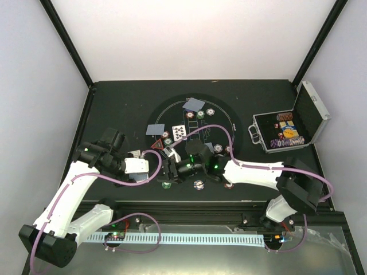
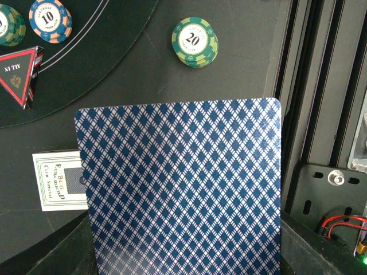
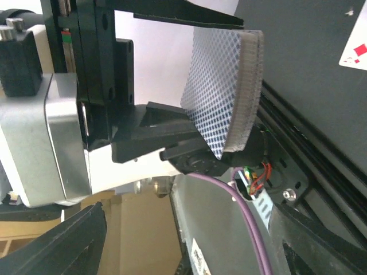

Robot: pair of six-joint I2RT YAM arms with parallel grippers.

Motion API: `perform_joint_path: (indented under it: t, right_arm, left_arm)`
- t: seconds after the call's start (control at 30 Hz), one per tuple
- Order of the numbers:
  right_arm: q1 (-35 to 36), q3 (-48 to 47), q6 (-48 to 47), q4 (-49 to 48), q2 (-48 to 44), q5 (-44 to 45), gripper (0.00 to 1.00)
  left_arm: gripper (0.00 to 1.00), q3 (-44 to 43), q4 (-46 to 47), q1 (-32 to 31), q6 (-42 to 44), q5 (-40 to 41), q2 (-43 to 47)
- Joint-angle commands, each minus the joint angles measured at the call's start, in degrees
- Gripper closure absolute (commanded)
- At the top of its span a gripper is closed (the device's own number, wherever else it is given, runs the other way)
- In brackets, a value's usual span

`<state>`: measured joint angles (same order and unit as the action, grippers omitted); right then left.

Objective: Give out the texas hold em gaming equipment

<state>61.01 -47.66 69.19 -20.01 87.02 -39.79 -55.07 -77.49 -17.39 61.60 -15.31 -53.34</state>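
Partway through, by the look of it. Already out on round mat [image 1: 169, 114]: several cards [image 1: 179, 130], chip stacks [image 1: 211, 112], red triangle marker [image 1: 156, 144]. Clamped in left gripper [image 1: 165, 169]: thick deck of blue diamond-backed cards [image 2: 178, 189], held just off the mat's near edge, near green 20 chips [image 2: 195, 41]. Facing the deck: right gripper [image 1: 180, 169], jaws apart, nothing between them. Probably left to do: deal more cards, unload chips [image 1: 285, 134] from open metal case [image 1: 312, 109].
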Motion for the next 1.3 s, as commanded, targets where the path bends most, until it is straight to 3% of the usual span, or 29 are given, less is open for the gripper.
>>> perform_joint_path:
  t: [0.0, 0.37, 0.63, 1.27]
  right_arm:
    - [1.4, -2.8, 2.4, -4.5, 2.2, -0.5, 0.23]
    - [2.7, -4.6, 5.0, -8.5, 8.2, -1.8, 0.35]
    - [2.7, -2.4, 7.5, -14.8, 10.9, -2.3, 0.36]
    - [1.8, -8.0, 19.1, -32.8, 24.8, -5.0, 0.38]
  left_arm:
    - [0.99, -2.0, 0.3, -0.4, -0.4, -1.9, -0.1]
    - [0.98, -2.4, -0.2, -0.5, -0.3, -1.8, 0.3]
    - [0.99, -3.0, -0.7, -0.5, -0.2, -1.7, 0.2]
    - [0.99, -2.9, -1.6, -0.5, 0.0, -0.7, 0.6]
